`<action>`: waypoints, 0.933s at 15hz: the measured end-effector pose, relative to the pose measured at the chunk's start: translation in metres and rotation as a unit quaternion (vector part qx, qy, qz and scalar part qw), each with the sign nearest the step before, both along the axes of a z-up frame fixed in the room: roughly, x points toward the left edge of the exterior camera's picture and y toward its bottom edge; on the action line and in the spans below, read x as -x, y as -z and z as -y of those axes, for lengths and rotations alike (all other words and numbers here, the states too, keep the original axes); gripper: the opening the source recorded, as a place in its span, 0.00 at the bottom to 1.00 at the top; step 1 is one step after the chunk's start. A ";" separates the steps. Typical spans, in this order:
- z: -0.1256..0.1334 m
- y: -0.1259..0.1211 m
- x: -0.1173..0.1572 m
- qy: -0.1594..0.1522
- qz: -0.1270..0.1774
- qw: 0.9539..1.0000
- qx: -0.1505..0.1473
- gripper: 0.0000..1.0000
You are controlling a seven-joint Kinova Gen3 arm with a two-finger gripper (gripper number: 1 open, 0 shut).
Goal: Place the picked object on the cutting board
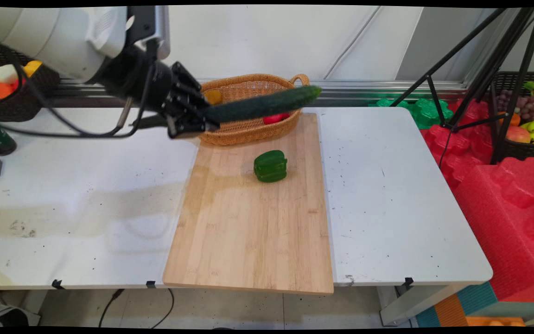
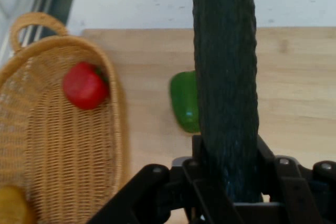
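Claw [image 1: 202, 121] clamped on cucumber [image 1: 262, 104] by one end, so it sticks out level over basket [image 1: 248, 134], upper middle of frame. Green pepper [image 1: 270, 166] sits loose on cutting board [image 1: 248, 232] below.

Board [image 1: 248, 232] front free – pepper [image 1: 270, 166] mid.

No legible text, label, brand, number or sign appears in either view; no lettering can be read on any surface shown.

Dark green cucumber [image 1: 262, 105], tan basket [image 1: 248, 132]
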State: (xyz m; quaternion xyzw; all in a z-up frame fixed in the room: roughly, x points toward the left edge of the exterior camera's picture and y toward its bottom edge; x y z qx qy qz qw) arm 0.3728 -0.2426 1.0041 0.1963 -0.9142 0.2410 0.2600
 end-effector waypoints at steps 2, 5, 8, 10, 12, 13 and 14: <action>-0.016 0.002 0.004 0.013 -0.003 1.000 -0.010 0.00; -0.027 0.007 0.009 0.023 -0.006 1.000 -0.019 0.00; -0.024 0.014 0.015 0.032 -0.002 0.999 -0.018 0.00; -0.017 0.021 0.019 0.039 0.004 0.999 -0.017 0.00; -0.007 0.030 0.024 0.046 0.010 0.999 -0.017 0.00; -0.003 0.034 0.027 0.049 0.013 0.999 -0.017 0.00; 0.003 0.039 0.030 0.053 0.017 0.998 -0.018 0.00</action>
